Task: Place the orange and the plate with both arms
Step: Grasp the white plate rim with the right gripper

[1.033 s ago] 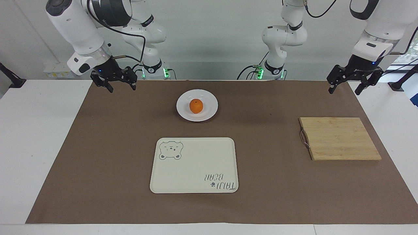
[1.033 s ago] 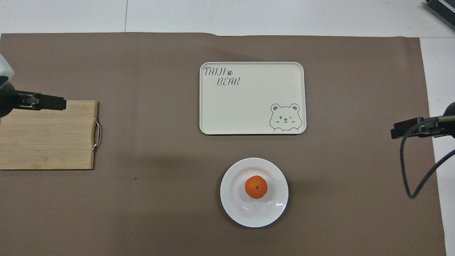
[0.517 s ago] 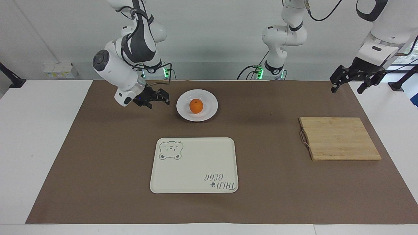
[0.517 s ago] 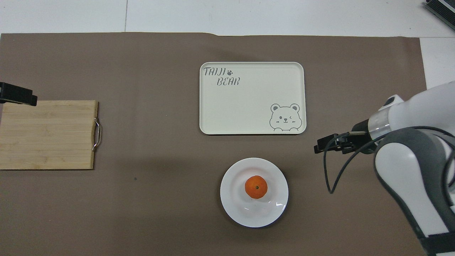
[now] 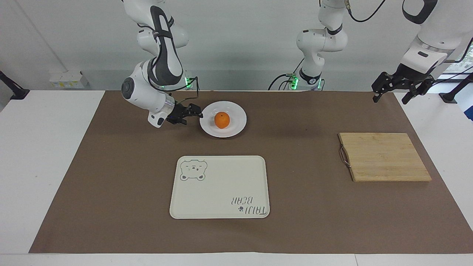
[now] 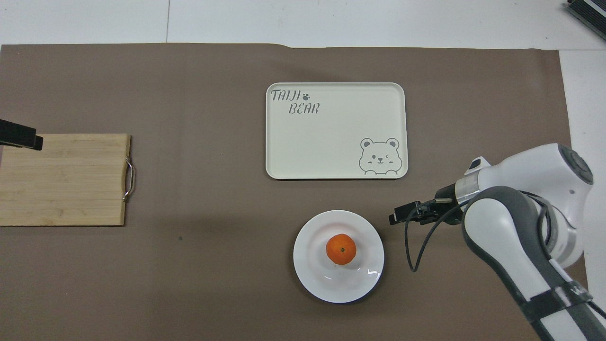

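Two views: facing first, then overhead.
Facing, right gripper [image 5: 195, 112]: low over the brown mat [image 5: 111, 184], fingers spread wide and holding nothing, tips just beside the rim of the plate [image 5: 236, 127] on the side toward the right arm's end of the counter [image 5: 37, 166]; whether they touch the rim I cannot tell.
Facing, orange [image 5: 222, 120]: sits in the middle of the plate, a short way past the right gripper's tips.
Facing, left gripper [image 5: 393, 92]: raised, spread wide, empty, over the mat's corner nearest the left arm's base, with the cutting board [image 5: 384, 157] lying farther from the robots than that corner.
Facing, tray [image 5: 220, 186]: bear-printed, farther from the robots than the plate, well apart from both grippers.
Overhead, right gripper [image 6: 395, 217]: just beside the plate [image 6: 364, 279], pointing toward it.
Overhead, orange [image 6: 341, 249]: on the plate.
Overhead, left gripper [image 6: 21, 138]: only a dark tip shows at the picture's edge, over the corner of the cutting board [image 6: 66, 180].
Overhead, tray [image 6: 331, 142]: farther from the robots than the plate.
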Action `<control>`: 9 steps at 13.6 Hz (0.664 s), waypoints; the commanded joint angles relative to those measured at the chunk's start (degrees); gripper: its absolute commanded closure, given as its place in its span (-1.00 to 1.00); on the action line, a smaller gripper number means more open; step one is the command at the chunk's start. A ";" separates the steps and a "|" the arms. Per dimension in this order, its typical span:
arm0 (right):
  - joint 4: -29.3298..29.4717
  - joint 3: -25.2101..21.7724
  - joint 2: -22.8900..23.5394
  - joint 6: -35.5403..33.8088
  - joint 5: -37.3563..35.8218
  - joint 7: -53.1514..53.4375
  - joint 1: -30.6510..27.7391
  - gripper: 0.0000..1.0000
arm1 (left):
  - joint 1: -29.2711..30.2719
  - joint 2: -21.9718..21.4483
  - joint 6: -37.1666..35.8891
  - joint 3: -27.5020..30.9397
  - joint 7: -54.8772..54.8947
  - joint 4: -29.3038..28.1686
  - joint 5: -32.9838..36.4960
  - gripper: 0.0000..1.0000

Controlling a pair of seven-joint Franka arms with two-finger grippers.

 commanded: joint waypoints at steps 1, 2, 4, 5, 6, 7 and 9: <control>-4.11 -0.07 1.77 4.00 8.57 -6.45 1.59 -1.00 | 0.46 -1.80 -0.24 -0.40 0.94 -2.16 0.72 -1.00; -5.17 -0.07 2.13 5.15 10.78 -7.61 1.86 -1.00 | 0.54 -1.54 -0.42 -0.40 1.03 -1.55 0.72 -1.00; -5.97 -0.07 2.66 5.25 11.41 -7.79 1.86 -1.00 | 0.37 -1.18 -0.86 -0.40 1.03 -0.93 1.07 -1.00; -6.41 -0.07 2.48 4.99 12.02 -7.79 1.86 -1.00 | 0.37 -0.92 -1.73 -0.40 1.03 -0.41 1.16 -1.00; -7.11 -0.07 2.05 4.64 12.90 -7.79 1.86 -1.00 | 0.46 -0.74 -2.52 -0.40 1.03 0.55 1.16 -1.00; -7.99 -0.07 1.69 4.55 13.52 -7.71 1.95 -1.00 | 0.54 -0.74 -2.61 -0.40 1.03 0.74 1.08 -1.00; -8.87 -0.07 0.90 4.11 14.92 -7.71 2.83 -1.00 | 0.46 -1.09 -2.53 -0.48 0.86 -0.13 0.90 -1.00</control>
